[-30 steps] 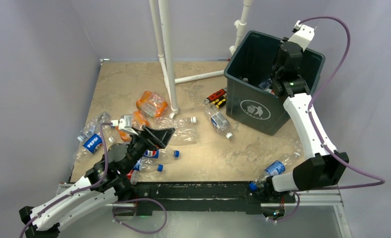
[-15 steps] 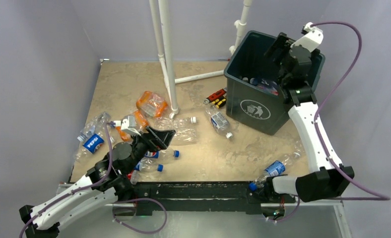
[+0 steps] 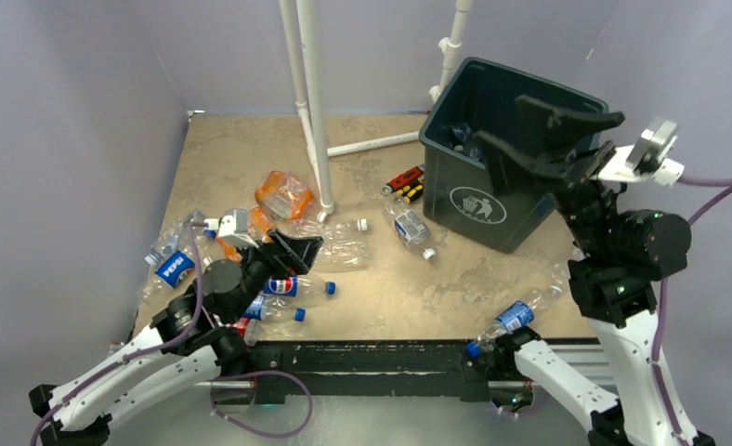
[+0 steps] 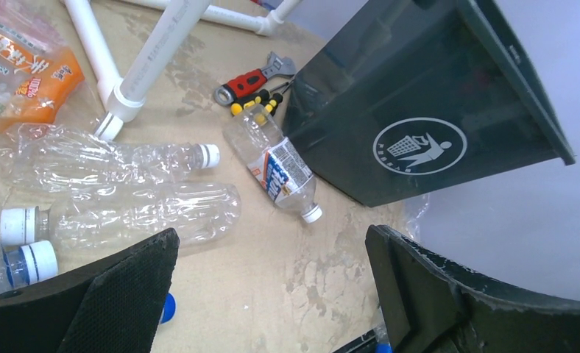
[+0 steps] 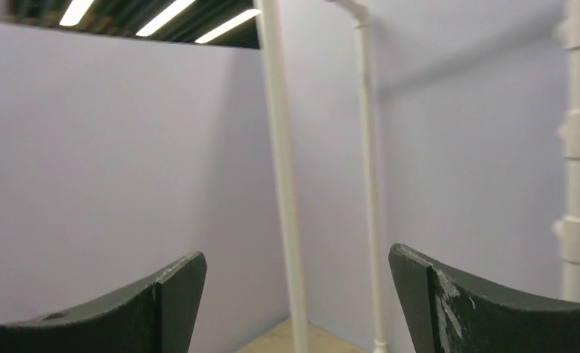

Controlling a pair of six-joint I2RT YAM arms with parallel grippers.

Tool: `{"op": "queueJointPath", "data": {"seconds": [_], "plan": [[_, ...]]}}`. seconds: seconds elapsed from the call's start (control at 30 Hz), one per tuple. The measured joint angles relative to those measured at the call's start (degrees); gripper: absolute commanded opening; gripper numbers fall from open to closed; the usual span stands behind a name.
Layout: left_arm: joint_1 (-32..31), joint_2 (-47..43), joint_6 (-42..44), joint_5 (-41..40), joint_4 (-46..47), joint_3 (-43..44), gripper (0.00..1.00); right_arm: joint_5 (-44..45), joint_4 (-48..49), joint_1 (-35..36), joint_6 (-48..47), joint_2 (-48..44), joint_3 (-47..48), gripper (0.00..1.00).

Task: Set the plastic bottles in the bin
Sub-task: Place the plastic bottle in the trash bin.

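Note:
Several plastic bottles lie on the table: a Pepsi bottle (image 3: 172,268) at the left, crushed orange-labelled ones (image 3: 283,193), clear ones (image 3: 339,243), one (image 3: 411,229) before the bin, and one (image 3: 516,318) near the front edge. The dark bin (image 3: 478,204) stands at the back right with bottles (image 3: 463,137) inside. My left gripper (image 3: 293,251) hovers open and empty over the left cluster. In the left wrist view the left gripper (image 4: 271,239) frames bare table, with the labelled bottle (image 4: 276,168) and the bin (image 4: 419,110) beyond. My right gripper (image 3: 502,121) is raised high, open and empty. In the right wrist view the right gripper (image 5: 294,257) shows mostly wall and white pipes.
White pipes (image 3: 311,102) stand upright at the table's middle back, with a crossbar (image 3: 372,143) along the floor. Small red, yellow and black tools (image 3: 405,184) lie beside the bin's left corner. Purple walls close off the left, back and right sides.
The right gripper has risen out of the bin, swung back high toward the near side, and opened. The left gripper has edged slightly nearer and stays open.

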Motion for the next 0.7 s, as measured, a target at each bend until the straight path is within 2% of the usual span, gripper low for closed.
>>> {"op": "queueJointPath", "data": {"seconds": [0.2, 0.33, 0.47, 0.7], "plan": [[0.0, -5.7, 1.86, -1.16, -0.02, -0.24, 0.99, -13.81, -1.55, 2.62, -0.13, -3.82, -9.99, 0.99], [0.0, -7.3, 3.21, -2.47, 0.66, -1.51, 0.99, -15.34, -5.01, 5.57, -1.88, -3.76, -15.98, 0.99], [0.0, -4.76, 3.39, -3.69, 0.31, -1.86, 0.99, -12.5, -7.5, 11.82, -3.8, -3.58, -20.2, 0.99], [0.0, 3.19, 3.19, -5.46, -1.95, -1.86, 0.98, 3.61, -6.38, 31.36, -4.02, -0.33, -24.7, 0.99]]}}
